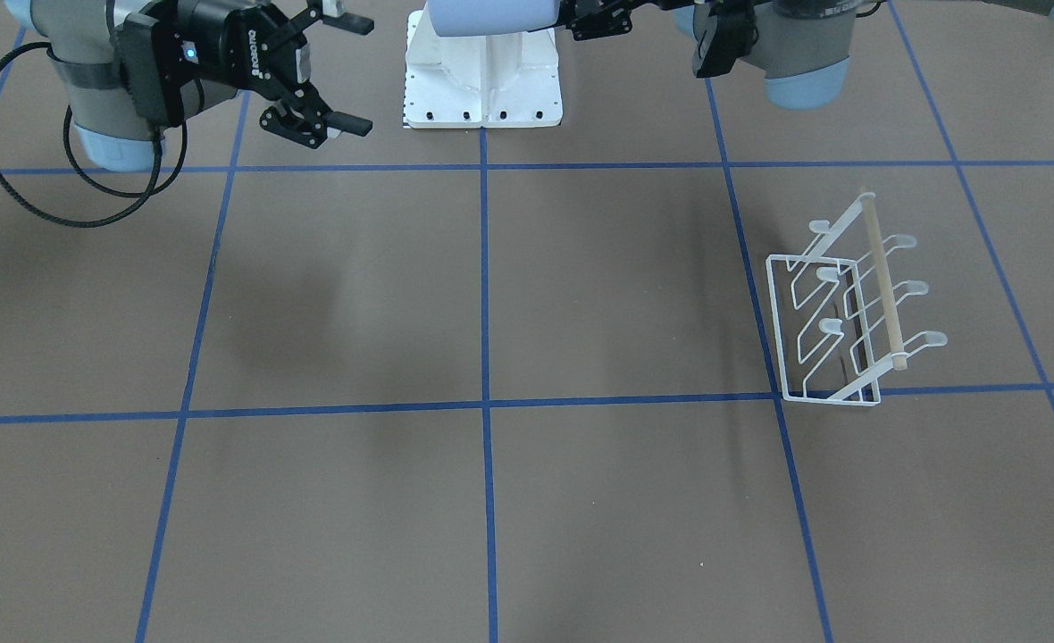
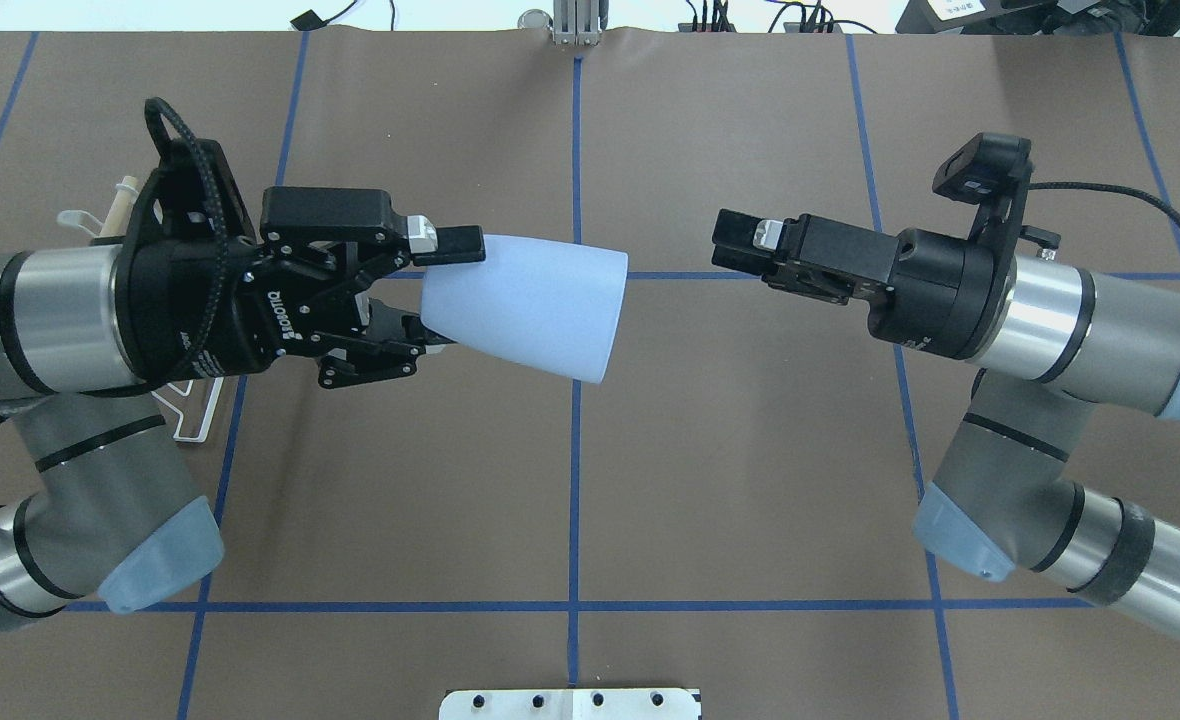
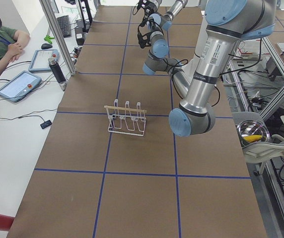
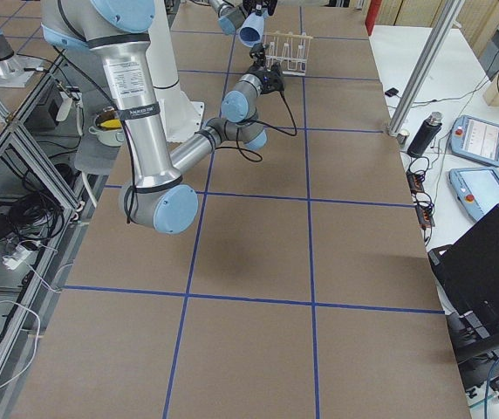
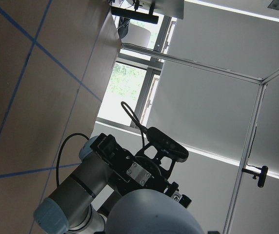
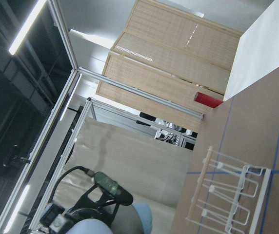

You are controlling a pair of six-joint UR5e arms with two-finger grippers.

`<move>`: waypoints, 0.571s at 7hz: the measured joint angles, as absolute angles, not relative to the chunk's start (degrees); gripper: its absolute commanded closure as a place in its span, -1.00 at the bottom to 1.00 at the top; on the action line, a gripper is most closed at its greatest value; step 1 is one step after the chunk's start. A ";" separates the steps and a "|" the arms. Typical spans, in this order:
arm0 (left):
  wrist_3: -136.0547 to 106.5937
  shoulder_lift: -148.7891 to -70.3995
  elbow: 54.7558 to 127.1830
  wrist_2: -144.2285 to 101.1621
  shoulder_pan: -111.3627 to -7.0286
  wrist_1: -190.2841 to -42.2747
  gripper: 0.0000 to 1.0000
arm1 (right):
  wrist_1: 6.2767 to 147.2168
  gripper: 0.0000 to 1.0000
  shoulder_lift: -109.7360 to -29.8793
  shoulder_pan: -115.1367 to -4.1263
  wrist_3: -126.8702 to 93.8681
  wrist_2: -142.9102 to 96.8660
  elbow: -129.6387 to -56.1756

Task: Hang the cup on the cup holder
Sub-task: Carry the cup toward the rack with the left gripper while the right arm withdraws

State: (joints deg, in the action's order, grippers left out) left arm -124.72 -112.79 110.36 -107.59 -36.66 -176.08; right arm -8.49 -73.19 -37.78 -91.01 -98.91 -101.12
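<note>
My left gripper (image 2: 432,292) is shut on the narrow end of the light-blue cup (image 2: 528,308). It holds the cup on its side in the air, wide mouth toward my right gripper (image 2: 737,240). The cup also shows at the top edge of the front view (image 1: 491,16) and in the left wrist view (image 5: 154,214). My right gripper (image 1: 357,76) is open and empty, a short gap from the cup's mouth. The white wire cup holder (image 1: 849,308) with its wooden dowel stands on the table, below and behind my left arm (image 2: 120,205). None of its prongs holds anything.
The robot's white base plate (image 1: 482,80) sits at the table's robot side. Blue tape lines (image 1: 484,402) cross the brown table. An operator (image 3: 0,42) sits at a side desk with tablets (image 3: 19,85) beyond the table's edge.
</note>
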 measured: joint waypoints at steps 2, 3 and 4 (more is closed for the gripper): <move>-123.77 -112.26 110.20 -107.86 -42.46 -172.21 1.00 | -7.83 -1.00 -73.13 -48.37 -88.56 -108.17 -93.17; -121.00 -112.08 110.37 -109.67 -45.36 -167.83 1.00 | -5.89 -1.00 -72.58 -54.61 -84.01 -114.44 -88.70; -116.03 -111.91 110.81 -112.82 -48.01 -162.31 1.00 | -0.96 -1.00 -72.28 -58.98 -77.41 -118.30 -86.37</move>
State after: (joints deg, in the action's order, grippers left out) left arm -116.03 -111.91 110.81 -112.82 -48.01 -162.31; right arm -0.96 -72.28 -58.98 -77.41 -118.30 -86.37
